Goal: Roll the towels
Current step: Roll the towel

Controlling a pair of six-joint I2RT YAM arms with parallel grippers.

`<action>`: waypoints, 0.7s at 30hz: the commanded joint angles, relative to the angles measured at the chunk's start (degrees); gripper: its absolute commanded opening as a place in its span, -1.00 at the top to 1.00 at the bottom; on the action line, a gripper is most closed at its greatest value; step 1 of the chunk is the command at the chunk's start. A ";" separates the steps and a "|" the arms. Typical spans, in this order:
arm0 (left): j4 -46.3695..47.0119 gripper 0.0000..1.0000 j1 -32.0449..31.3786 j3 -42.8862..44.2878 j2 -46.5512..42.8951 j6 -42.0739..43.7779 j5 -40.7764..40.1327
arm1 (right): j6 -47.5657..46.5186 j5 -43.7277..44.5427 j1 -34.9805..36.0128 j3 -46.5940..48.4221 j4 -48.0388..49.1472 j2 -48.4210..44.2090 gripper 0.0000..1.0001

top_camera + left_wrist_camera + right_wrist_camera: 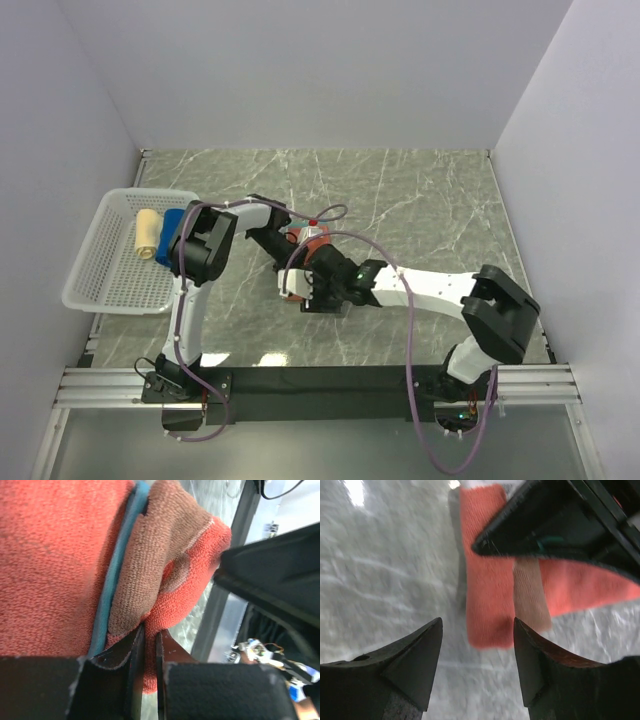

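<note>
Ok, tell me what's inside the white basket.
A rolled beige towel and beside it a blue towel lie in the basket. The left arm covers part of the blue one, so anything under there is hidden.

no legible text, labels, brands or numbers in any view, rust-orange towel at the left tool shows plain colour bands only, no lettering

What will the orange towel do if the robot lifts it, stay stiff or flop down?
It would probably flop: the orange towel folds and sags where the left gripper pinches its edge. It looks light and fuzzy, so it likely won't slip out easily. Its loose end lies flat on the table, so it shouldn't roll away by itself.
</note>
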 commanded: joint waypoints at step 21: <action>0.26 0.46 10.72 -8.79 -7.14 9.16 -12.41 | 8.67 -28.39 -4.25 15.36 -10.85 18.88 1.00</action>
